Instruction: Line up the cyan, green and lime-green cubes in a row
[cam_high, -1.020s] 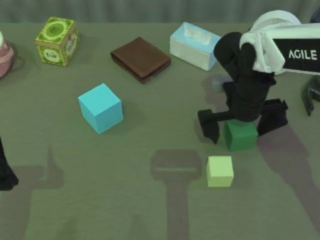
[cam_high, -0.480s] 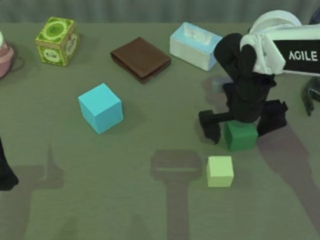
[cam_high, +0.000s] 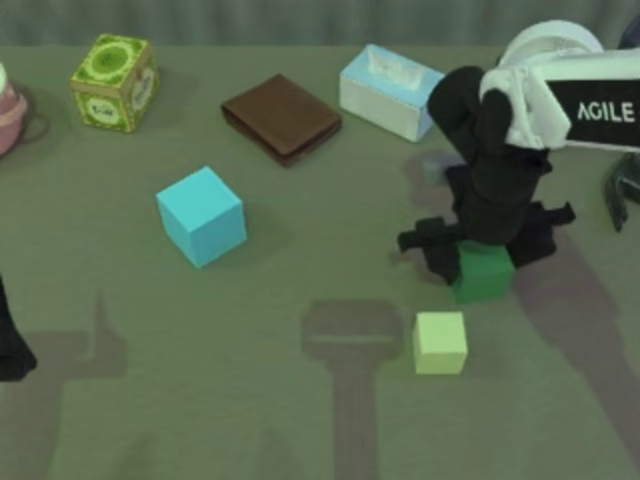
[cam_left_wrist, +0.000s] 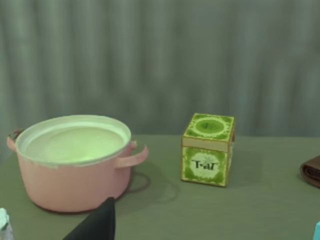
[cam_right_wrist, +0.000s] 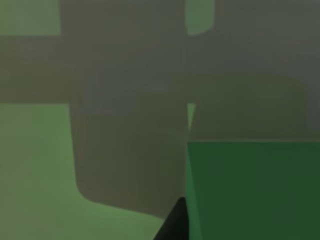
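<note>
The dark green cube (cam_high: 487, 277) sits right of the table's centre, and my right gripper (cam_high: 485, 250) is down over it, shut on it with a finger against each side. In the right wrist view the green cube (cam_right_wrist: 250, 190) fills the frame's corner with one dark fingertip (cam_right_wrist: 172, 225) touching its face. The pale lime-green cube (cam_high: 440, 342) lies just in front of it, apart. The bright cyan cube (cam_high: 200, 215) rests left of centre, alone. My left gripper (cam_high: 10, 350) is parked at the left edge, open; one finger (cam_left_wrist: 97, 225) shows in its wrist view.
Along the back stand a patterned yellow-green box (cam_high: 113, 82), a brown wallet (cam_high: 282, 117) and a white-and-light-blue tissue box (cam_high: 388, 90). A pink pot (cam_left_wrist: 75, 160) sits at the far left edge. Arm shadows fall across the front of the table.
My right gripper's fingers have drawn inward from a wide spread onto the sides of the green cube. The cubes and the left arm have not moved.
</note>
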